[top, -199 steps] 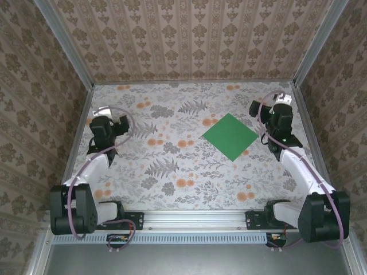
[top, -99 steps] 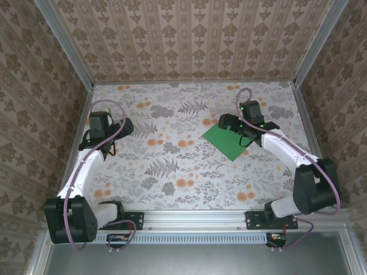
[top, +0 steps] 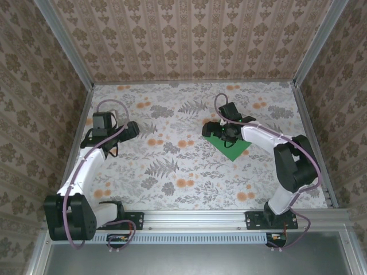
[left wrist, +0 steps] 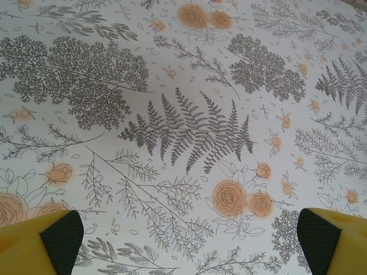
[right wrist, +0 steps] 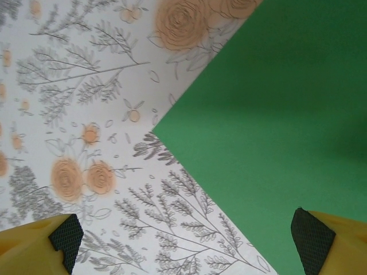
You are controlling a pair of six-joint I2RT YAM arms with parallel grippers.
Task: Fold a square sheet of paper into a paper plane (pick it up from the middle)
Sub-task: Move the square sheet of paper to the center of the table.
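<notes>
Paper (top: 234, 147) lies flat, just right of centre on the table (top: 172, 172). Right gripper (top: 221, 130) is wide open over its left corner, off-centre. I'd shift to the middle, then descend and pinch lightly. Left gripper (top: 131, 128) is open and empty, far left.

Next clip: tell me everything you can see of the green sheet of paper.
The green sheet of paper is plain, bright, thin-looking and square, with no crease visible. It lies flat on the flowered table, right of centre, turned like a diamond. The right gripper hangs over its far half, jaws open; it does not touch the sheet.
</notes>
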